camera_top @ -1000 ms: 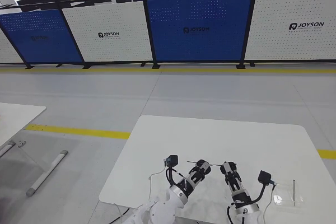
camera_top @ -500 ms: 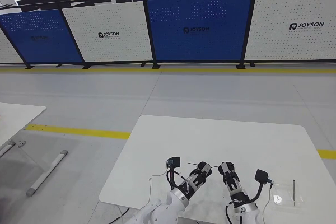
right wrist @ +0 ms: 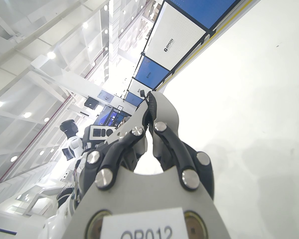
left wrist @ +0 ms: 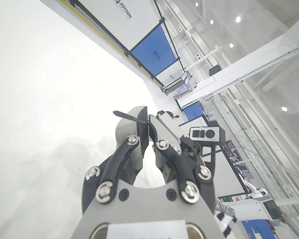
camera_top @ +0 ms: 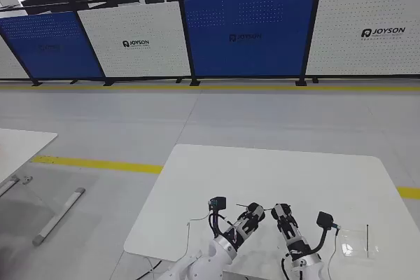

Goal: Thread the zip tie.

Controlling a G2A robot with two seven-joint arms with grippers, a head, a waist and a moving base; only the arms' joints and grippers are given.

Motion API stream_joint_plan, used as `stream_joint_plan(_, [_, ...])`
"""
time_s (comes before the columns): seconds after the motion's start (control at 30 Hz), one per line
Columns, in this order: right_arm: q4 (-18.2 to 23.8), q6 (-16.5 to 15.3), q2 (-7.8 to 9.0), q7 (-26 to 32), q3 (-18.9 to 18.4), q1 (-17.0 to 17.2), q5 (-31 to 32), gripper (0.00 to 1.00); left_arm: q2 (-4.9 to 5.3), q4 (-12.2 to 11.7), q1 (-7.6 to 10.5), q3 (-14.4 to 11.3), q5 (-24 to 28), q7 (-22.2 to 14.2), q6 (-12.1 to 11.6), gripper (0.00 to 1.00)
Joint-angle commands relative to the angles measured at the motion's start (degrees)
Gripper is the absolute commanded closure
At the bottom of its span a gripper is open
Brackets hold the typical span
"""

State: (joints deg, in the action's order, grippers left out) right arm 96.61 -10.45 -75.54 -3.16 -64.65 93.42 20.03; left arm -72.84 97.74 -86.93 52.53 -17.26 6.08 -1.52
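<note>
A thin black zip tie is held above the white table, spanning both grippers near the front edge. My left gripper is shut on the strap, and the pointed tail sticks out past its fingers. My right gripper is shut on the other end, with the small square head poking out just past its fingertips. In the top view the left gripper and right gripper stand close together, tips nearly facing each other.
A clear plastic sheet lies at the table's front right with another black zip tie on it. A second white table stands off to the left across the floor.
The two grippers have drawn closer together, the right one shifting left toward the left one. Both stay shut on the zip tie.
</note>
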Motion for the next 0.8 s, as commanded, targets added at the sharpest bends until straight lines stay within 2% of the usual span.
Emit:
stream_joint_plan(0.0, [0.0,0.0,-0.03,0.0,0.0,0.0,0.0,1.00,-0.02,0.0,0.00,0.0,-0.1,-0.1,0.0,1.00])
stream_joint_plan(0.23, [0.0,0.1,-0.10,0.2,-0.1,0.0,0.0,1.00,-0.07,0.0,-0.08,0.1,-0.3,-0.3,-0.2,1.00])
stream_joint_plan(0.27, [0.0,0.1,-0.12,0.1,-0.1,0.0,0.0,1.00,-0.09,0.0,-0.12,0.1,-0.1,-0.2,-0.3,0.87])
stream_joint_plan(0.3, [0.0,0.2,-0.13,-0.1,-0.2,0.0,0.0,1.00,-0.10,0.0,-0.13,0.1,-0.1,-0.3,-0.3,0.70])
stream_joint_plan(0.33, [0.0,0.3,-0.14,-0.1,-0.2,0.0,0.1,1.00,-0.11,0.0,-0.15,0.1,0.0,-0.3,-0.3,0.64])
stream_joint_plan(0.37, [0.1,0.4,-0.16,-0.2,-0.2,0.1,0.2,1.00,-0.12,0.1,-0.17,0.2,0.2,-0.5,-0.3,0.62])
stream_joint_plan(0.6, [0.2,1.9,-0.32,-1.2,0.0,0.0,1.5,1.00,-0.10,0.5,-0.35,0.6,0.7,-1.0,-0.4,0.69])
stream_joint_plan(0.7, [0.3,2.3,-0.38,-1.6,0.0,0.0,1.8,1.00,-0.06,0.8,-0.58,1.2,1.0,-0.6,-0.6,0.74])
stream_joint_plan(0.77, [0.4,2.3,-0.40,-1.6,0.0,0.1,1.9,1.00,-0.02,1.0,-0.75,1.5,1.1,-0.5,-0.7,0.81])
